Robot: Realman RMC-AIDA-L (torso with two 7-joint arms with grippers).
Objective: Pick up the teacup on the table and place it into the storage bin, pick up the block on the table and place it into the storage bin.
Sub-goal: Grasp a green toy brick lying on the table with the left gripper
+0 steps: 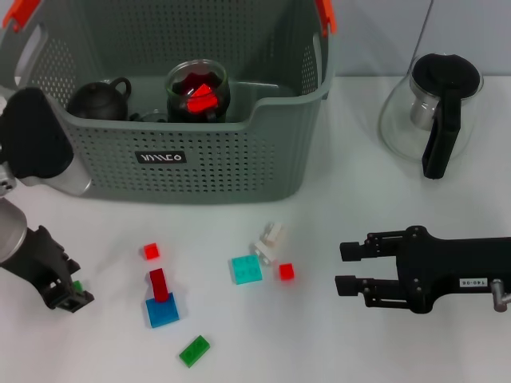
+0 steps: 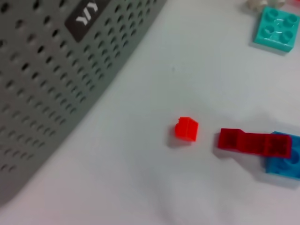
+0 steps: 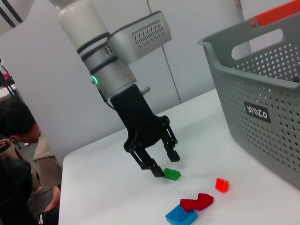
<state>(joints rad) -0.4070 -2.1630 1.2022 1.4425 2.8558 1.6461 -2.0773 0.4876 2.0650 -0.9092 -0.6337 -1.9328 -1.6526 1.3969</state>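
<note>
Grey-green perforated storage bin (image 1: 200, 159) is seen beyond both jaws, a glass teacup (image 1: 197, 89) already inside it. Left gripper (image 3: 165, 166): jaws spread, lowered around a small green block (image 3: 172, 174) on the table (image 1: 359, 335). Right gripper (image 1: 348, 266): jaws parted, empty, over the table.

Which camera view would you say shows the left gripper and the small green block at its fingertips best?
The right wrist view: it shows the left gripper side-on, fingers open, tips down at the small green block. The head view catches only the gripper at the frame edge with a green sliver. The left wrist view shows neither.
</note>
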